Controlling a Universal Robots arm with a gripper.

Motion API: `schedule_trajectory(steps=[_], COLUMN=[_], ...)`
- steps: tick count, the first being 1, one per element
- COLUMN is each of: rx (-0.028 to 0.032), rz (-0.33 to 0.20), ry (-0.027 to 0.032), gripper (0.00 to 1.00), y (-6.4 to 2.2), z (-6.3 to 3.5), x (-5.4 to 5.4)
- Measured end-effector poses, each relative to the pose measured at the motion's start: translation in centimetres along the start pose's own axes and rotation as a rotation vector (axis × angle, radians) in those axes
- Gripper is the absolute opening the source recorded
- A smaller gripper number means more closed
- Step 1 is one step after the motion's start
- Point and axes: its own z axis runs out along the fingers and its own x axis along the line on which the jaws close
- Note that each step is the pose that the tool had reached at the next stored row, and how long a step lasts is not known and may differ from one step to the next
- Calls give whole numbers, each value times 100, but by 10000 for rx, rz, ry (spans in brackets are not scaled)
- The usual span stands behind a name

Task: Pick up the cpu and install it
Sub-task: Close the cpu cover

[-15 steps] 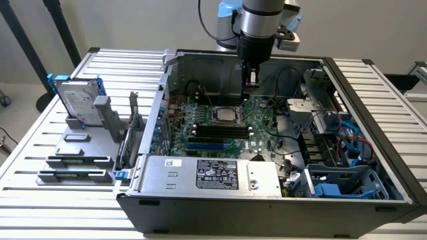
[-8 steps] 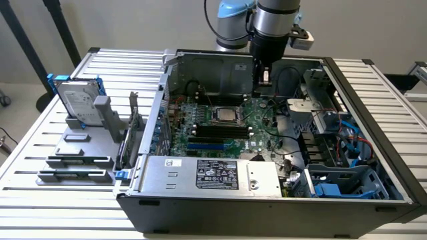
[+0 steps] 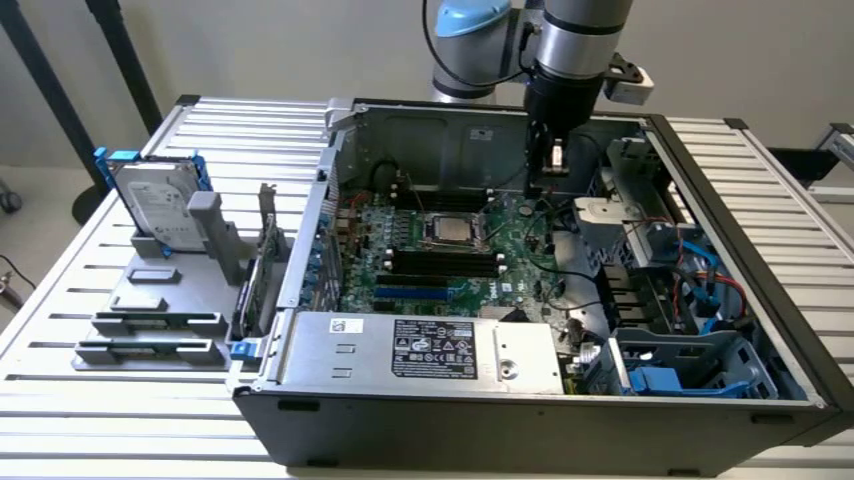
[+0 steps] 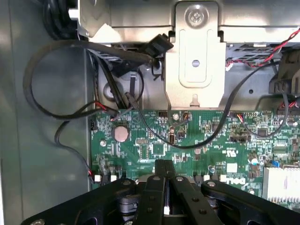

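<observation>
Lab: open PC case (image 3: pixel 534 432), slatted workbench (image 3: pixel 120 400)

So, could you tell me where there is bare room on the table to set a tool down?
The slatted table is bare between the grey parts stand and its near edge, and along the exterior view's right of the computer case. Inside the case it is crowded: motherboard, cables and the gripper.

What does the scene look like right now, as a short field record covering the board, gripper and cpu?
board: green motherboard inside the open grey computer case
gripper: black two-finger gripper shut, nothing seen between its fingers, over the motherboard's edge
cpu: small square silvery chip lying flat mid-motherboard, apart from the gripper
outside case: silver hard drive with blue bracket, on the exterior view's left
</observation>
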Motion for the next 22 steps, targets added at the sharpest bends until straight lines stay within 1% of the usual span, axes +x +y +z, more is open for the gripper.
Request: schedule_trajectory(steps=[9,12,13,14,15,18,19,22], rx=[0,5,19,76,200,743,912,1371], rz=[0,8,18,33,68,181,207,282], ry=[1,0,-1,-3,-8,-30,-36,-51], gripper=[11,11,11,11,11,11,11,11], y=[-1,-14,-21,-24,-24,-25,-24,-24], z=[164,218,233,240,242,241,242,242], x=[-4,-6,-6,-6,-7,-7,-7,-10])
